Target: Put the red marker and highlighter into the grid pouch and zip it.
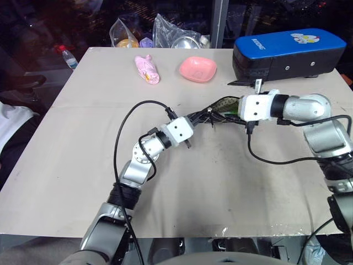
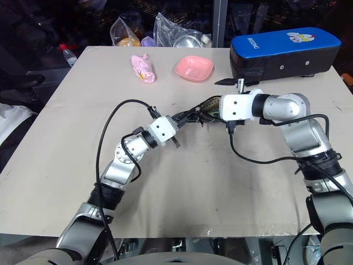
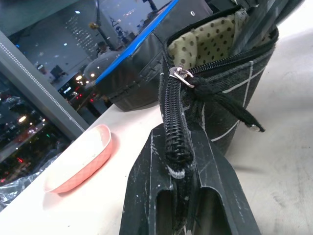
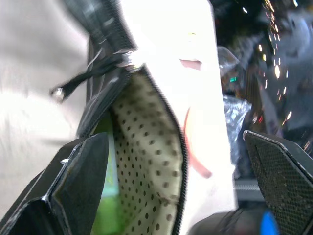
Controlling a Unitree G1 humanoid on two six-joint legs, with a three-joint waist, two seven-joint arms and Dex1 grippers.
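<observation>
The grid pouch [image 3: 230, 73], one only, stands near the middle of the counter [image 1: 220, 182] between the two arms, its mouth unzipped and a dotted cream lining showing; one highlighter [image 4: 105, 196] shows as a lime-green patch inside it; whether the red marker is in there I cannot tell; on the far side of the counter lie one pink bowl [image 1: 197, 68], one pink bundle [image 1: 147, 69] and one blue-topped black case [image 1: 287, 52]. The left end effector [image 3: 182, 166] is closed tight on the zipper end of the pouch; the right end effector [image 4: 178, 181] is spread wide over the open mouth, gripping nothing, one finger [image 4: 78, 181] close against the pouch's side. The left wrist view shows the metal slider with its black cord pull [image 3: 222, 100]; the right wrist view looks down into the lining; the head views show the counter's whole layout.
</observation>
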